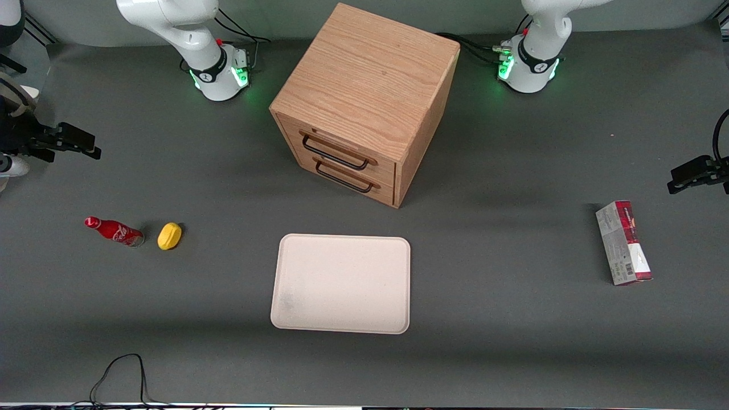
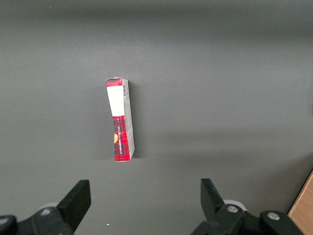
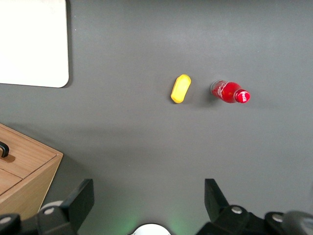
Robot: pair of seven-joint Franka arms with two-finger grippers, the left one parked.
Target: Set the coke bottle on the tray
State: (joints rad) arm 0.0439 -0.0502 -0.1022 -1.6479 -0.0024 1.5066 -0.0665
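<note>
The gripper (image 3: 146,205) is wide open, holding nothing, high above the table. The coke bottle (image 1: 114,231) lies on its side just beside a yellow lump (image 1: 170,236), well apart from the tray (image 1: 342,283)

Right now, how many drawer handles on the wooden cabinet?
2. Upper black wire handle on the wooden cabinet front, lower handle just beneath. Open gripper high above the table.

**Dark grey table, five things on it**

The table (image 1: 512,341) carries a wooden cabinet (image 1: 364,102), with a cream tray (image 1: 342,283) nearer the front camera. Toward the working arm's end lie a coke bottle (image 1: 114,231) and a lemon (image 1: 169,236) (just beside each other). A carton (image 1: 623,242) lies toward the parked arm's end. The gripper (image 3: 146,205) hangs above the table, its fingers spread.
</note>
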